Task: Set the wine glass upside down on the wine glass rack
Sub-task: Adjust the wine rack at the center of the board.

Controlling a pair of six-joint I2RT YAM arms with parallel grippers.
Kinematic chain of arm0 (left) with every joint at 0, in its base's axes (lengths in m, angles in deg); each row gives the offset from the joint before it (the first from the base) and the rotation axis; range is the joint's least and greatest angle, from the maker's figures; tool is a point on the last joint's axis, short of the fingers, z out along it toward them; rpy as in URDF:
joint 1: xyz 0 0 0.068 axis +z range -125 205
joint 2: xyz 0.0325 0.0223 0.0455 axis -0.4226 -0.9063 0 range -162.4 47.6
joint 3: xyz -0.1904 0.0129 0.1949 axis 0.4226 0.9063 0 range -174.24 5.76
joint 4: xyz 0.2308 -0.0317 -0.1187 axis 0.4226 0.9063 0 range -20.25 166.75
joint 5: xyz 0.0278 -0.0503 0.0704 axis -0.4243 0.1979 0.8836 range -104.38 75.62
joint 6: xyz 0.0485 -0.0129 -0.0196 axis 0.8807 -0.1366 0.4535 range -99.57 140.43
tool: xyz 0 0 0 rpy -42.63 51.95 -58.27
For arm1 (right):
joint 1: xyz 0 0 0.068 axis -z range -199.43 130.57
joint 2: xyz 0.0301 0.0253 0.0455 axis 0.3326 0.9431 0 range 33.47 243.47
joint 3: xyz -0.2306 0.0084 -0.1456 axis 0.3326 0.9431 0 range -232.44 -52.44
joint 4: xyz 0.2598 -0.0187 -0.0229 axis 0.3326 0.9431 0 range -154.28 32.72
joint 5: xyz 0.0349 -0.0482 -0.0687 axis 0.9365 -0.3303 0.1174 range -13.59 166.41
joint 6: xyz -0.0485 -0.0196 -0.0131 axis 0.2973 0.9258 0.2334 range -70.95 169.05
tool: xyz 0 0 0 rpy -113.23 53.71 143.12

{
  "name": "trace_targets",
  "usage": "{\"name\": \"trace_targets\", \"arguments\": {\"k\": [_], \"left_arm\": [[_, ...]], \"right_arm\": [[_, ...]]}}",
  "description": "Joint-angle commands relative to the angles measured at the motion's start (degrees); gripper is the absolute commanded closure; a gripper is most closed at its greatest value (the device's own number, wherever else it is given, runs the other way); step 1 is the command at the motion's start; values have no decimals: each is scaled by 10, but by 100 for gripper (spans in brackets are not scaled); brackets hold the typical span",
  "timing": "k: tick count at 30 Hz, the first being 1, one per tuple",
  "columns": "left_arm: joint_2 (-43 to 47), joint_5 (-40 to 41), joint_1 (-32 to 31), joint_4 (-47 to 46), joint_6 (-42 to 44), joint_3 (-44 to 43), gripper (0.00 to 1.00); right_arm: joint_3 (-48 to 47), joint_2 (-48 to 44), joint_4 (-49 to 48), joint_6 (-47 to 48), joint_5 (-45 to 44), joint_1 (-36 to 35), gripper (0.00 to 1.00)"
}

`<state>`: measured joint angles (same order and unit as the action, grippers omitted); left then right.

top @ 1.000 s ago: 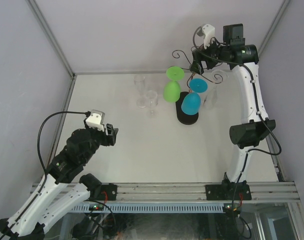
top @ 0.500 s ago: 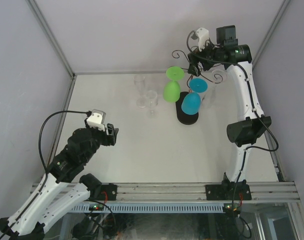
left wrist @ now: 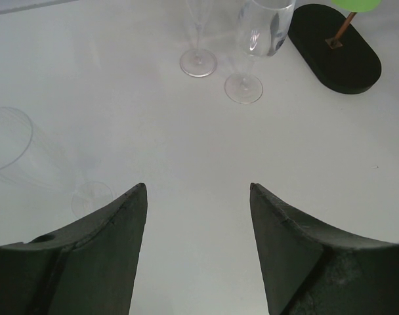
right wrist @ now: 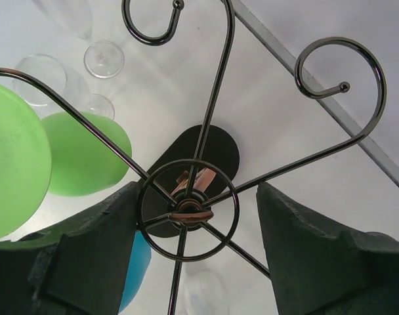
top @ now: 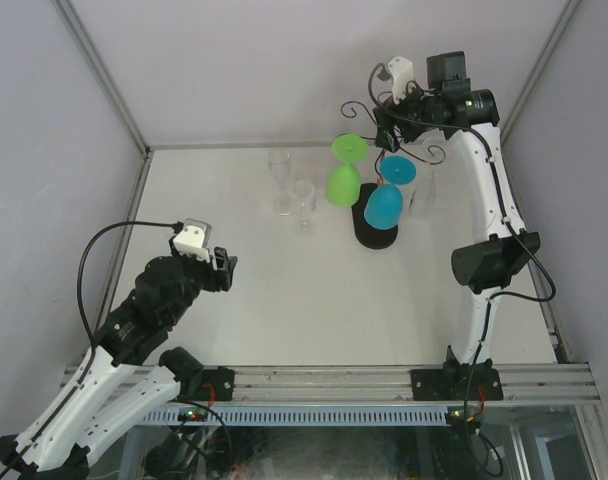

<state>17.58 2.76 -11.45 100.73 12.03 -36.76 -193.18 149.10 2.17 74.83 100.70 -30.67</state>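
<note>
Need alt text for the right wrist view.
Top-down on the wine glass rack: its hub ring and curled arms lie between the fingers of the open right claw. A green glass hangs at left, clear glasses beyond.

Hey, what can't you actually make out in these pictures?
- Right wrist view: the blue glass is mostly hidden behind the right end effector.
- Left wrist view: the two upright clear glasses are cut off by the top edge.
- Top view: the wine glass rack has wires too thin to tell whether that end effector touches them.
</note>
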Motion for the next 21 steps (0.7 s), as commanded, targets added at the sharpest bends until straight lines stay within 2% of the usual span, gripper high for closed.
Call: {"name": "trace_targets", "arguments": {"k": [1,13,21], "left_arm": [[-3,-4,3,-23,6,3,32],[-3,-7,3,-23,6,3,32],[-7,-10,3,-23,6,2,32]], "right_arm": [[-12,10,-3,-7,-4,-7,33],[29,-19,-17,-48,-26,-9,53],[76,-53,-70,-142,-106,-25,80]]}}
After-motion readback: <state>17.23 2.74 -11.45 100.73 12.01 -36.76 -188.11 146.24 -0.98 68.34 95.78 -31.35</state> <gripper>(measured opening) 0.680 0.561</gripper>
